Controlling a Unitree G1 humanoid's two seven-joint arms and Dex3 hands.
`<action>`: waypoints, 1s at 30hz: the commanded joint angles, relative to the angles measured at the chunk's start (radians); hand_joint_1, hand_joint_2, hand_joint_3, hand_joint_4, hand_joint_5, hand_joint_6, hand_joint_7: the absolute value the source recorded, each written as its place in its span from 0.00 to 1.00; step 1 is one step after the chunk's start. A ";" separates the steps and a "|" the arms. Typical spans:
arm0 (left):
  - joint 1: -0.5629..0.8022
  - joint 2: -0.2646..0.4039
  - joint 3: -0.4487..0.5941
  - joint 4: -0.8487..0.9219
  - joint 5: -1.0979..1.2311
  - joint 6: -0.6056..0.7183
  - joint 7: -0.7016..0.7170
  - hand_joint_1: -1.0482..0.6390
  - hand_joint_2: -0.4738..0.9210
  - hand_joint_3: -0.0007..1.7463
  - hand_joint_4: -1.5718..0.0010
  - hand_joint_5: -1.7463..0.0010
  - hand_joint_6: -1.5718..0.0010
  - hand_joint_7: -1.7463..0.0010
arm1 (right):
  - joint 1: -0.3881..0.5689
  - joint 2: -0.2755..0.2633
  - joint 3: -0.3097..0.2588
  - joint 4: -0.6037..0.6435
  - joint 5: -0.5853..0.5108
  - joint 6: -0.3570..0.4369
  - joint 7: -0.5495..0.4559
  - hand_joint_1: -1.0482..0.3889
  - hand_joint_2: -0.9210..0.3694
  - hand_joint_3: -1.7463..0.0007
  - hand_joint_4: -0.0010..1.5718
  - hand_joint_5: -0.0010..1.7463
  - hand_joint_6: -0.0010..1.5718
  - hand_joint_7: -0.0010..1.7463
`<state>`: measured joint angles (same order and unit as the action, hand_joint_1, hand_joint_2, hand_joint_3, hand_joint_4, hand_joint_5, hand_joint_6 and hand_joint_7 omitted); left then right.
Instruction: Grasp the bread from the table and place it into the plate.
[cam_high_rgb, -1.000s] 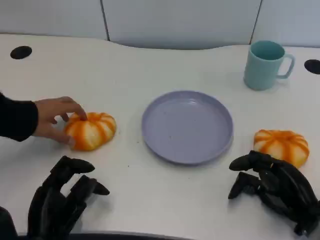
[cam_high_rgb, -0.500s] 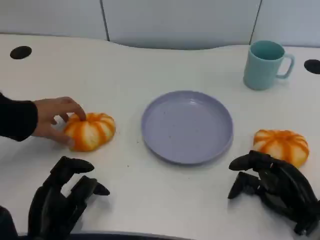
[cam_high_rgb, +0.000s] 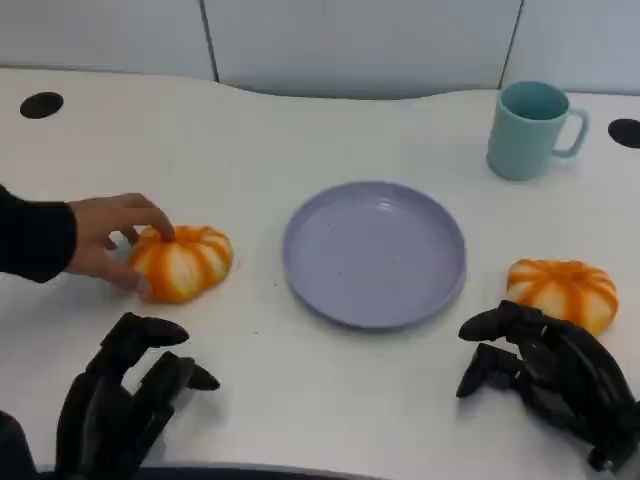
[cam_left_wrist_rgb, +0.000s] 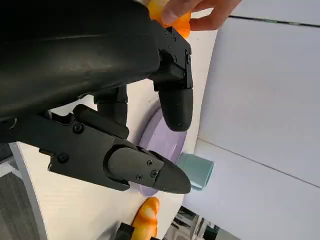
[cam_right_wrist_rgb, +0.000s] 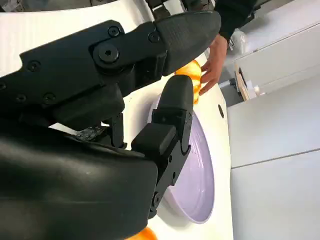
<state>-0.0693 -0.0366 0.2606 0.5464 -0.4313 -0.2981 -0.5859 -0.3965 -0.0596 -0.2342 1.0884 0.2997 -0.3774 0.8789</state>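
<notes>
Two orange-and-white striped bread rolls lie on the white table. One bread (cam_high_rgb: 182, 261) sits left of the lavender plate (cam_high_rgb: 374, 252), and a person's hand (cam_high_rgb: 110, 238) touches its left side. The other bread (cam_high_rgb: 562, 291) lies right of the plate, just beyond my right hand (cam_high_rgb: 548, 378). My right hand holds nothing and its fingers are apart. My left hand (cam_high_rgb: 122, 398) hovers at the front left, below the first bread, fingers apart with nothing in them. In the left wrist view the plate (cam_left_wrist_rgb: 152, 135) and a bread (cam_left_wrist_rgb: 145, 218) show past my fingers (cam_left_wrist_rgb: 145, 172).
A teal mug (cam_high_rgb: 532, 130) stands at the back right. Two black round holes (cam_high_rgb: 42, 104) (cam_high_rgb: 626, 132) mark the table's far corners. The person's dark sleeve (cam_high_rgb: 34, 240) reaches in from the left edge. A grey wall panel runs behind the table.
The person's hand has nudged the left bread very slightly to the right. Both of my hands stay where they were.
</notes>
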 joint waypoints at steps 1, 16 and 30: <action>0.008 0.014 0.007 -0.008 -0.007 -0.003 -0.002 0.25 1.00 0.02 0.78 0.00 0.85 0.07 | 0.032 -0.005 0.014 0.002 -0.021 0.017 -0.023 0.37 0.00 0.94 0.43 0.79 0.49 0.47; 0.005 0.015 0.009 -0.005 -0.008 0.001 0.001 0.26 0.99 0.02 0.77 0.00 0.84 0.08 | 0.032 -0.003 0.009 0.005 -0.017 0.026 -0.022 0.37 0.00 0.95 0.44 0.78 0.49 0.49; -0.002 0.013 0.008 0.016 -0.002 -0.033 -0.010 0.24 1.00 0.02 0.77 0.00 0.81 0.10 | 0.043 -0.005 0.016 -0.017 -0.020 0.024 -0.023 0.36 0.00 0.93 0.41 0.80 0.48 0.51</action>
<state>-0.0694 -0.0366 0.2626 0.5518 -0.4283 -0.3162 -0.5861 -0.3821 -0.0570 -0.2187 1.0483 0.2816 -0.3768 0.8564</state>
